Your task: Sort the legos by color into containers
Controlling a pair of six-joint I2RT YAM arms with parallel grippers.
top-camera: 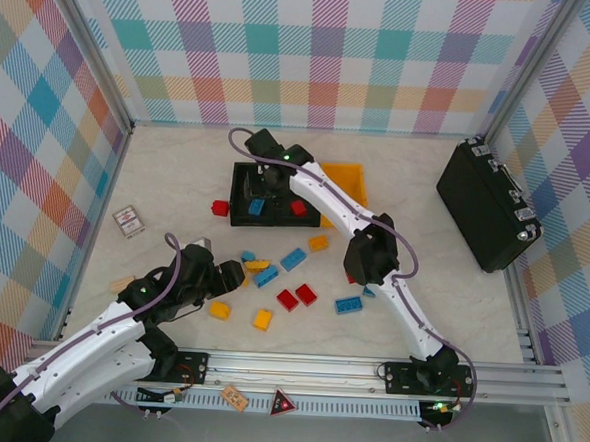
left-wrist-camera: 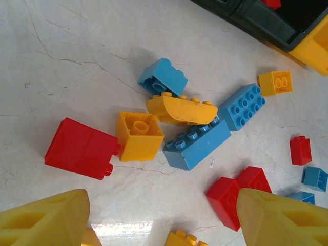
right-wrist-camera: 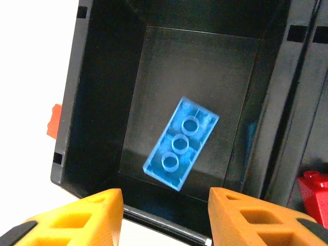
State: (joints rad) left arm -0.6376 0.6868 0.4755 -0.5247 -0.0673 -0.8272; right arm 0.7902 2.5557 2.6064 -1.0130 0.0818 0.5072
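Our worry starts at the black bin [right-wrist-camera: 77, 102]: the right gripper [right-wrist-camera: 165, 199], spread and empty above its near rim, could knock it when pulling away. The left gripper [left-wrist-camera: 161, 205], also spread, hovers over a heap of bricks [left-wrist-camera: 195, 143] where yellow overlaps blue, so closing there may pinch two colours. The blue brick [right-wrist-camera: 180, 142] lies in that bin, underside up, long axis diagonal, near-left to far-right.

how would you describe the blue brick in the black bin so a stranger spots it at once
Find the row of three joined bins at the back middle of the table, two black and one yellow-orange. Look into the black end bin, farthest from the yellow-orange one. The blue brick lies there alone, underside up with three round tubes showing, unlike the blue ones loose on the table.
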